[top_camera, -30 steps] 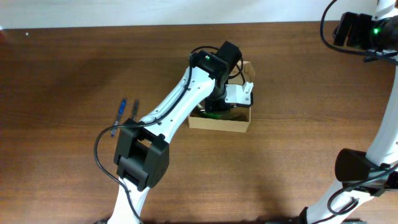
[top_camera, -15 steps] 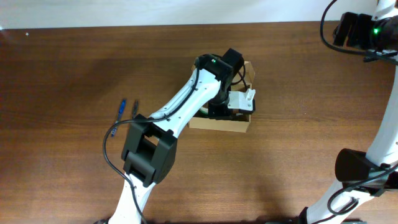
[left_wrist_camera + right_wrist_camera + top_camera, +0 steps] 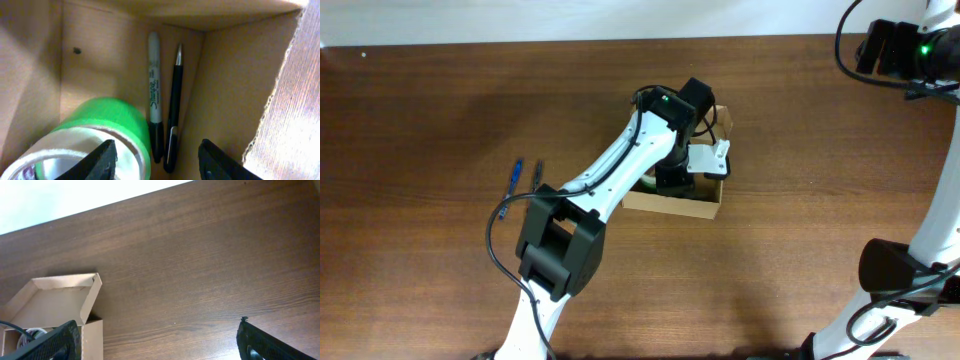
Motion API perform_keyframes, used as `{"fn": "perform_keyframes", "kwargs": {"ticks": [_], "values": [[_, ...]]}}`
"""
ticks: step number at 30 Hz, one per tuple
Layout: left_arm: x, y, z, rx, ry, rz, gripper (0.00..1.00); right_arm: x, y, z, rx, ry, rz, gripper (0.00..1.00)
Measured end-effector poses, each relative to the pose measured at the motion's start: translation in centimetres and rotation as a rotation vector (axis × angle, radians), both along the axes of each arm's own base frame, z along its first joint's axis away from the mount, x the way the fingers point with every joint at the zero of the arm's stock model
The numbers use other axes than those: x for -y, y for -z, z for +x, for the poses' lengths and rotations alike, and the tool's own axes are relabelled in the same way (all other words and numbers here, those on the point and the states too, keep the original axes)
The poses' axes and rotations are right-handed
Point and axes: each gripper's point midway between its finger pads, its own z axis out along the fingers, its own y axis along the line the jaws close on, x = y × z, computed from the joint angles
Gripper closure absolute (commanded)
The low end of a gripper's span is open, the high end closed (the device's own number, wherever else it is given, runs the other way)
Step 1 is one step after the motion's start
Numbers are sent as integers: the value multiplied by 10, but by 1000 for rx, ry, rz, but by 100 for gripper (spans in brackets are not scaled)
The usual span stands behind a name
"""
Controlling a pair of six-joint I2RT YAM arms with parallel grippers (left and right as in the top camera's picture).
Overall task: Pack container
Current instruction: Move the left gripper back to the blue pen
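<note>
- The left gripper (image 3: pixel 156 149) is lowered into the open container (image 3: pixel 672 203). Its two fingers (image 3: pixel 102 160) are spread apart and pinch nothing.
- In the left wrist view, a green tape roll (image 3: pixel 112 117) lies on the cardboard floor. It sits partly under the left-hand finger and reaches into the gap between the fingers (its pale core faces the camera).
- A marker (image 3: pixel 154 95) with a grey barrel and a black cap lies in the gap between the fingers, just beside the roll, and runs ahead of the fingertips toward the far corner.
- A black pen (image 3: pixel 174 107) lies alongside the marker, on the side nearer the right-hand finger, and is roughly parallel to it.
- The container's side wall (image 3: pixel 225 85) rises just beyond the right-hand finger, with wood grain showing past its edge.
- Seen from overhead, the container sits near the middle of the table (image 3: pixel 440 120) with the left wrist covering most of its opening.
- The right gripper (image 3: pixel 159 325) hangs above bare wood with its fingers (image 3: pixel 57 342) spread wide and nothing between them.
- In the right wrist view, the container (image 3: pixel 50 302) sits with its lid flap raised just past the left-hand finger, outside the gap.
- A blue pen (image 3: pixel 513 176) and a darker one (image 3: pixel 538 172) lie side by side on the table, well apart from both sets of fingers.
</note>
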Motion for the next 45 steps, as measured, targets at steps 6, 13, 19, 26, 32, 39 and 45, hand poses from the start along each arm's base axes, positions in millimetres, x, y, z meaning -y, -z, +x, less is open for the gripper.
{"fn": "perform_keyframes", "kwargs": {"ticks": [6, 13, 19, 26, 32, 39, 45], "values": [[-5, -65, 4, 132, -49, -61, 49, 0, 0, 0, 0, 0, 0, 1], [-58, -214, 3, 485, -179, -174, 48, 0, 0, 0, 0, 0, 0, 1], [-162, -258, 36, 621, -524, -183, 40, 0, 0, 0, 0, 0, 0, 1], [-283, -140, 66, 440, -1034, -78, 33, 0, 0, 0, 0, 0, 0, 1], [-332, -48, 33, 224, -1276, -23, 33, 0, 0, 0, 0, 0, 0, 1], [-338, -30, 26, 171, -1327, -30, 36, 0, 1, 0, -2, 0, 0, 1], [-339, 7, 28, 97, -1301, 27, 44, 0, 1, 0, -2, 0, 0, 1]]}}
